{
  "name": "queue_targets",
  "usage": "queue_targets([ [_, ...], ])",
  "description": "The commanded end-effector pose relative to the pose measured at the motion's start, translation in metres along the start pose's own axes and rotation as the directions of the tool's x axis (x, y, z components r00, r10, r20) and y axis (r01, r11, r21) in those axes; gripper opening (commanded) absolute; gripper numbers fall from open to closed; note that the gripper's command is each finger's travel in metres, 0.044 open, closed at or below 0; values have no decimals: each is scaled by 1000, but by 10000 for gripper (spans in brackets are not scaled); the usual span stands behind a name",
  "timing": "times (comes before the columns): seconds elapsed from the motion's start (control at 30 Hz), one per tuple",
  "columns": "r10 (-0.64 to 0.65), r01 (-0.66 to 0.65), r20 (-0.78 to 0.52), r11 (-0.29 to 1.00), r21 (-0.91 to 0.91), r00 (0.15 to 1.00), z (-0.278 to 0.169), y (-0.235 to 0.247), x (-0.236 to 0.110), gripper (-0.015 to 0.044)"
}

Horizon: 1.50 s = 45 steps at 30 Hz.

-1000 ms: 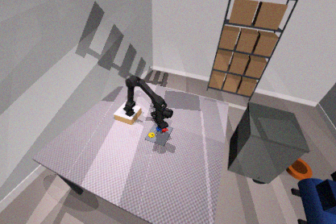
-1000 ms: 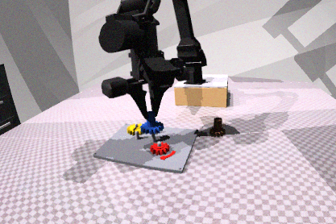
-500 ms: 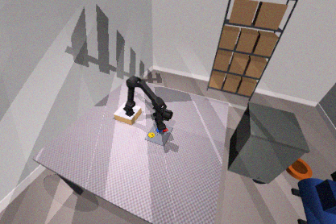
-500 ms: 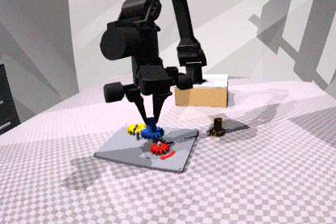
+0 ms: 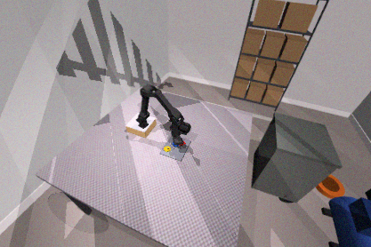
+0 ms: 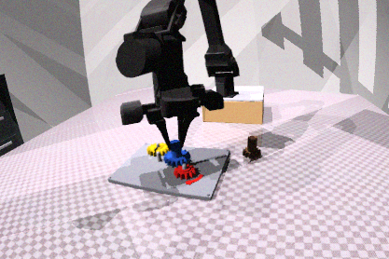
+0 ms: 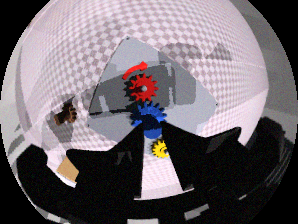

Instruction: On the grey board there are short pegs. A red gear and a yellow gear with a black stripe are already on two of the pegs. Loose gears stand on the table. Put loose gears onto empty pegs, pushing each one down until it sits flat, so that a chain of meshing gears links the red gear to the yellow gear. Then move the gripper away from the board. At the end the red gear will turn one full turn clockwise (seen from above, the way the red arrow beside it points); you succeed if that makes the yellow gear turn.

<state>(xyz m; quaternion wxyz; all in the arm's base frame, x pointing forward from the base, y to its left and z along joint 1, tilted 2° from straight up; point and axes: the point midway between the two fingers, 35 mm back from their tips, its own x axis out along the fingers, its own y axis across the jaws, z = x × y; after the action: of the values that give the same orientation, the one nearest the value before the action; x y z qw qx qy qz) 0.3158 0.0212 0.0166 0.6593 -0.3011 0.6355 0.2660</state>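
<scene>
The grey board point(image 5: 180, 156) point(image 6: 127, 173) point(image 7: 120, 56) lies on the table. The red gear point(image 6: 186, 172) point(image 7: 148, 86) sits on a peg beside the red arrow. The yellow gear point(image 5: 167, 149) point(image 6: 152, 150) point(image 7: 158, 149) with a black stripe sits farther back. My gripper point(image 6: 174, 143) point(image 7: 152, 125) is shut on the handle of a blue gear point(image 6: 175, 159) point(image 7: 150, 113), between red and yellow. Its teeth appear close to the red gear's; whether it is on a peg or flat is hidden. A short grey peg point(image 6: 159, 157) shows near the yellow gear. A brown gear point(image 6: 252, 153) point(image 7: 65, 115) with a handle stands off the board.
The arm's base stands on a box point(image 5: 139, 130) point(image 6: 234, 112) with a white top, behind the board. Shadows of the arm fall across the board. A grey cabinet point(image 5: 294, 155) and a shelf with cardboard boxes point(image 5: 270, 46) stand away from the table.
</scene>
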Motion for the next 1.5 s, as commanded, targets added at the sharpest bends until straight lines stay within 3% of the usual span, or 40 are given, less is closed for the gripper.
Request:
queue_targets([
  [0.0, 9, -10, -12, 998, -56, 1000, -1, 2, -1, 0],
  [0.4, 9, -13, -12, 950, -311, 1000, -2, 1, -8, 0],
  [0.7, 9, -12, -12, 971, -238, 1000, -1, 1, -1, 0],
  [1.17, 9, -8, -12, 998, 68, 1000, -2, 1, 0, 0],
  [1.47, 9, -9, -12, 1000, -8, 1000, -1, 2, 0, 0],
])
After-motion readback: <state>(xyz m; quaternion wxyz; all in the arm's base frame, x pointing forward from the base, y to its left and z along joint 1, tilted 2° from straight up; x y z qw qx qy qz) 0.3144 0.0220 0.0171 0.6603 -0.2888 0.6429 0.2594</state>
